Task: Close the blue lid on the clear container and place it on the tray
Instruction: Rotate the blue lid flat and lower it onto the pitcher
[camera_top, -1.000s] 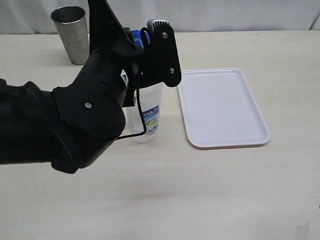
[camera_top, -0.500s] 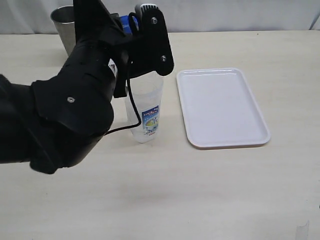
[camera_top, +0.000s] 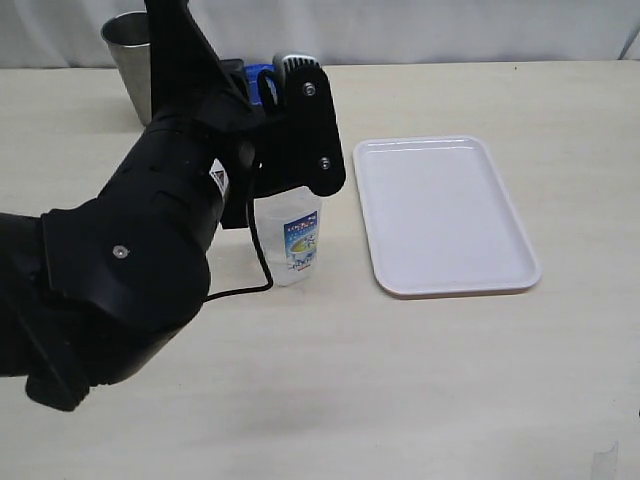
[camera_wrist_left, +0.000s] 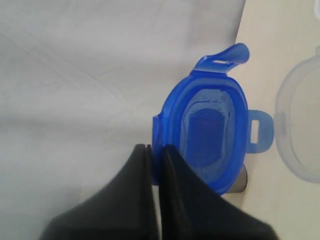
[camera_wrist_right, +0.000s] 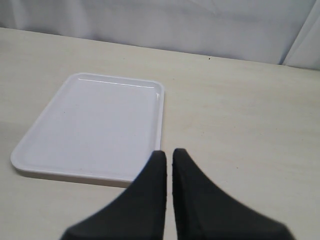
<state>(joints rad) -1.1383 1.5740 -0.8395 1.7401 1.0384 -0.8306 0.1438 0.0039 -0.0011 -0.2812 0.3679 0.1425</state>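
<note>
To the left of the clear container (camera_top: 292, 238) and behind it stands a grey metal cup (camera_top: 128, 45), well apart from it. Next comes the left arm, which hides the upper part of the container in the exterior view. The left gripper (camera_wrist_left: 156, 148) is closed narrow on the rim of the blue lid (camera_wrist_left: 209, 134) and holds it by one edge, so the lid hangs in the air and does not lie flat. Its hollow side faces the wrist camera, and two of its flaps stick out free.

The container stands upright on the table (camera_top: 400, 380) with its mouth open. In the left wrist view its round rim appears just beside the lid, not under it. I judge that the lid is above the container and a little toward the cup side. So the coming move asks to turn the lid flat and bring it over the mouth before pressing down, and the left arm is clearly the nearer one for this.

To the right of the container, near but not touching, lies the tray (camera_top: 445, 215) with nothing on it. The right gripper (camera_wrist_right: 168, 152) has its jaws pressed together and holds nothing; it hangs beyond the tray, on the side away from the container, as far as I can tell
</note>
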